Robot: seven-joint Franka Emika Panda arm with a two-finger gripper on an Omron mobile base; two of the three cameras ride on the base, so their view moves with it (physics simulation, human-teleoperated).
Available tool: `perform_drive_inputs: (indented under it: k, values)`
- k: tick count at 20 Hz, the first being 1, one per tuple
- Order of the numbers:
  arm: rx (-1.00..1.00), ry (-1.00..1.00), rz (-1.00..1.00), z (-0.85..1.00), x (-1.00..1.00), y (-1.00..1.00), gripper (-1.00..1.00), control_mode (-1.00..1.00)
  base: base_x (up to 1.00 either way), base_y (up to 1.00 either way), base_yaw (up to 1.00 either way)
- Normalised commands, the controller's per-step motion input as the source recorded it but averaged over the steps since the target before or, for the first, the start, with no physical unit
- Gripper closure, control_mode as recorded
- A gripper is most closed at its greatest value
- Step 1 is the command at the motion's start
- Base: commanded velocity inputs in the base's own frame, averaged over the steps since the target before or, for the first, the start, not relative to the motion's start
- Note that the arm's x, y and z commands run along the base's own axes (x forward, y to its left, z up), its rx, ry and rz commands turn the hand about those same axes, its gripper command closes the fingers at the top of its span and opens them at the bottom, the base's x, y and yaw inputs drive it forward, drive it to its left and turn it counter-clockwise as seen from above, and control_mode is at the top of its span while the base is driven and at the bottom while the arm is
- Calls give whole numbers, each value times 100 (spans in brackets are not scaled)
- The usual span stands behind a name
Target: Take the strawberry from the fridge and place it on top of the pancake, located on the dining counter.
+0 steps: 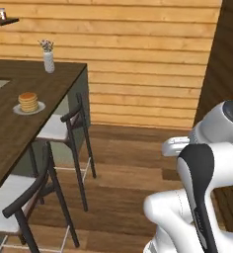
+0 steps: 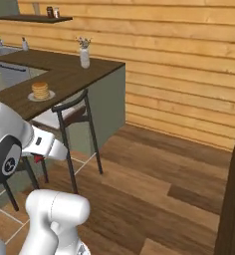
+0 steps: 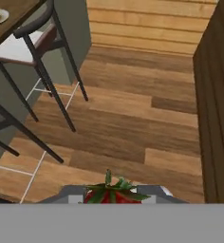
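1. Down at the bottom centre of the hand view, the pincer (image 3: 115, 198) is clamped narrow on the strawberry (image 3: 113, 193), whose red flesh and green leaves sit between the finger tips.
2. Beyond the berry lies the wooden plank floor (image 3: 133, 123), filling the middle of that frame.
3. At upper left of the hand view stands a black-framed stool (image 3: 33, 47) with a white seat, tucked against the bench (image 3: 19, 14).
4. On the bench, the pancake (image 1: 28, 102) stack rests on a light-grey plate (image 1: 38, 109), left of centre in the left base view.
5. Farther along the bench, near its far corner, a white vase (image 1: 49, 62) with small flowers stands upright.
6. Behind everything runs a pale wood-plank wall (image 1: 138, 49).
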Motion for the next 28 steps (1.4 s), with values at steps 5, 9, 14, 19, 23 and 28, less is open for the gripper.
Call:
perform_drive_inputs:
  k: [5,9,14,19,23,28]
  values:
    - [0,0,0,0,0,0,100,100,100,-67,60]
    - [0,0,0,0,0,0,100,100,89,-80,58]
    - [0,0,0,0,0,0,100,100,71,-61,68]
    - [0,0,0,0,0,0,100,100,51,-61,71]
    - [0,0,0,0,0,0,100,100,32,-76,65]
    - [0,0,0,0,0,0,100,100,26,-90,58]
